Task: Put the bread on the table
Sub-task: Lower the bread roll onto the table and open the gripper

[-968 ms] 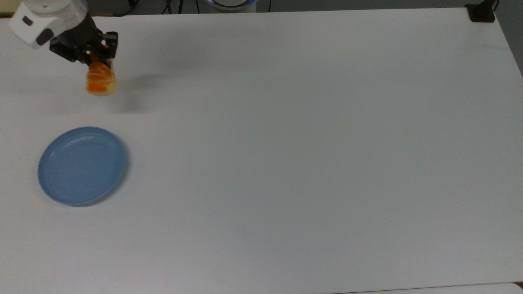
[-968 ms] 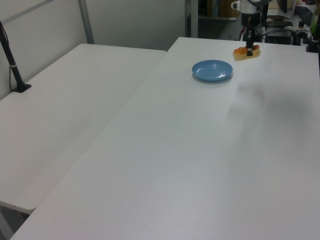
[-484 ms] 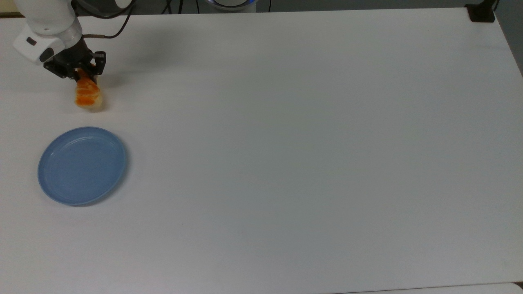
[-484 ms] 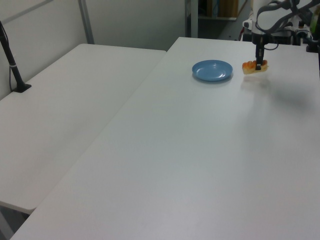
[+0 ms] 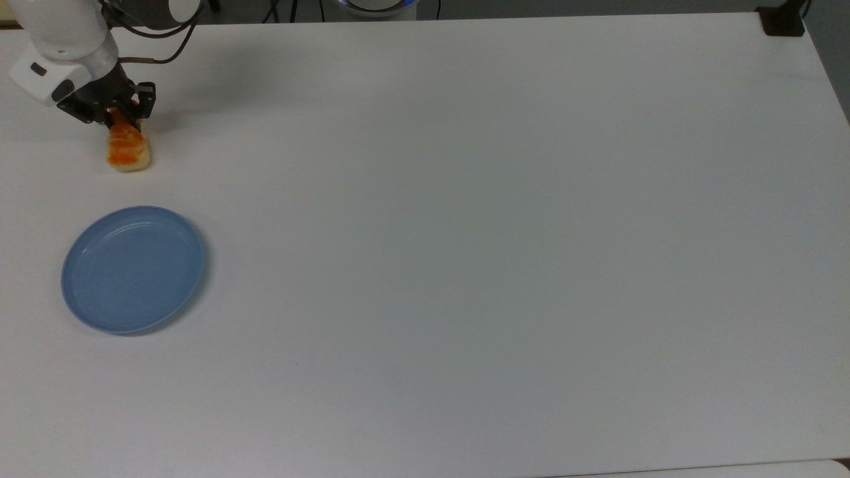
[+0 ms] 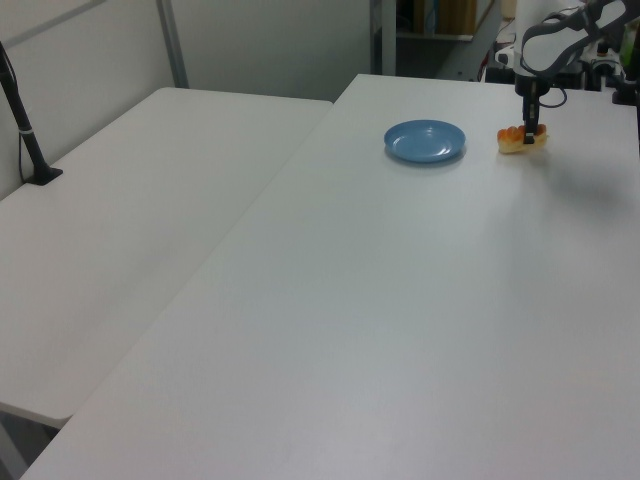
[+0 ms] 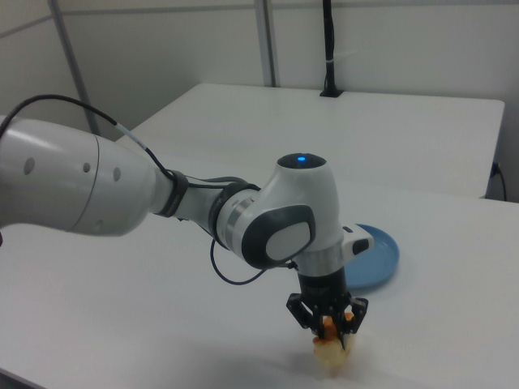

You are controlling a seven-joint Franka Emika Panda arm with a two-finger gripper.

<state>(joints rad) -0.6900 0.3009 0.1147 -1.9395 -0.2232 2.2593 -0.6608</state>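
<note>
Partly hidden: bread (image 5: pixel 129 151) end under hand (image 5: pixel 114 114).

Orange-topped bread (image 5: pixel 129 151) is held close to the white table (image 5: pixel 465 232).

I work in a lab: 2 plain white tables (image 6: pixel 150 200), partition walls (image 7: pixel 162 49), a clamped camera pole (image 6: pixel 25 130).

A large white table (image 5: pixel 465 232) has two things near the top view's left edge: a round blue plate (image 5: pixel 133 268), lying flat, and, apart from it, a small orange-topped bread (image 5: pixel 129 150) held close to the surface.
</note>
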